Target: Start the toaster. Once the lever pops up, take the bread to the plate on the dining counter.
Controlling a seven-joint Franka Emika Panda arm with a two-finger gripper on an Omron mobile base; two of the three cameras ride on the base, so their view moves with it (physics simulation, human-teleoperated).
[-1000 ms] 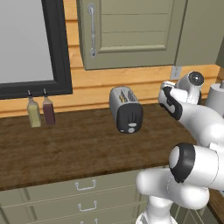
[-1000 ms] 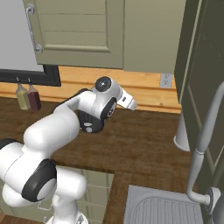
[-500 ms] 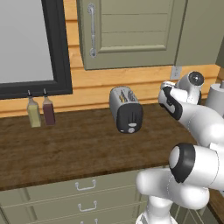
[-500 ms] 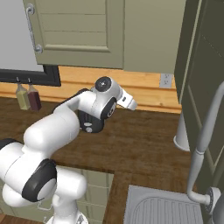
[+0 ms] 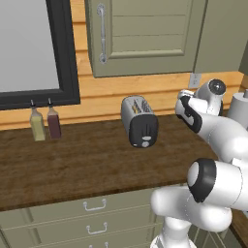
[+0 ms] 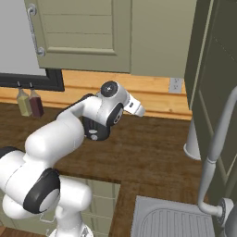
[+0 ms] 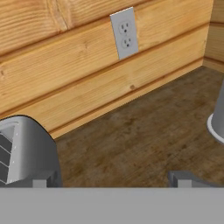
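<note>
Only the start of the task looks done yet — the toaster (image 5: 139, 120) stands with its lever already down on the dark wood tabletop (image 5: 82, 164) near the back wall, and no lever press is under way. The gripper (image 7: 111, 183) hangs beside it, jaws spread wide and empty. Waiting and carrying the bread remain — I cannot make out the slice.
</note>
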